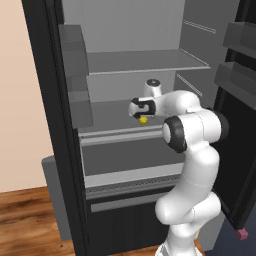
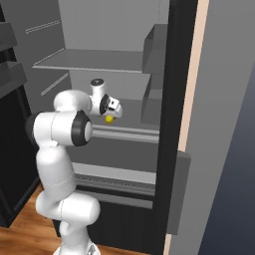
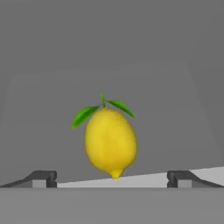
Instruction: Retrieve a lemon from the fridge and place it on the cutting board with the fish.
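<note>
Yellow lemon (image 3: 110, 142) dead ahead of the gripper (image 3: 112, 179), on the fridge (image 1: 130, 112) shelf!
Jaws spread wide, nothing between them; in the hand view the fruit stands lengthwise, leafy stem up, pointed tip toward the fingertips (image 3: 43, 178).

No legible text, labels or numbers anywhere.

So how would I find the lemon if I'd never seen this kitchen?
Look into the open black fridge with the grey inside. On the middle shelf, right under the robot's open end effector, sits the lemon. It is the one bright yellow thing in there, small and roundish, with green leaves on top.
</note>
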